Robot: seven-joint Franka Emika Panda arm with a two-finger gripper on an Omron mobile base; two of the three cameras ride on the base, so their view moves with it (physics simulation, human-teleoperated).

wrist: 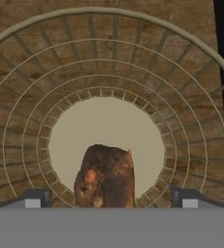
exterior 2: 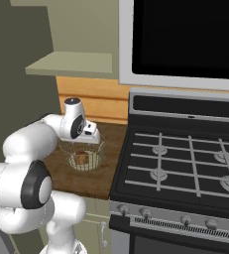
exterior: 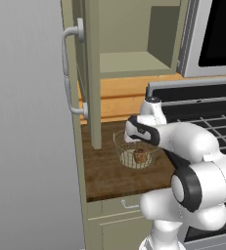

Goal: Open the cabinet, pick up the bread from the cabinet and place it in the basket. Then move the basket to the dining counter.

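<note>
The wall cabinet (exterior: pixel 134 63) stands open, its door (exterior: pixel 92 73) swung out towards me with the curved silver handle (exterior: pixel 68 68) on the left. Its shelf (exterior 2: pixel 71 64) is bare. The cream wire basket (exterior: pixel 118 141) (exterior 2: pixel 100 149) sits on the dark wood worktop under the cabinet. The orange-brown bread (exterior: pixel 140 156) (exterior 2: pixel 82 158) (wrist: pixel 106 177) lies on the basket's floor (wrist: pixel 113 58). My gripper (wrist: pixel 112 199) hangs just above the basket and points down into it. It is open, one fingertip (wrist: pixel 33 198) on each side of the bread, apart from it. The dining counter is out of view.
The short wood worktop (exterior: pixel 107 176) ends at the black gas stove (exterior 2: pixel 185 163) on the right. A dark-fronted appliance (exterior 2: pixel 185 39) hangs above the stove. The open door sticks out over the worktop's left end. A drawer with a small pull (exterior: pixel 129 205) lies below.
</note>
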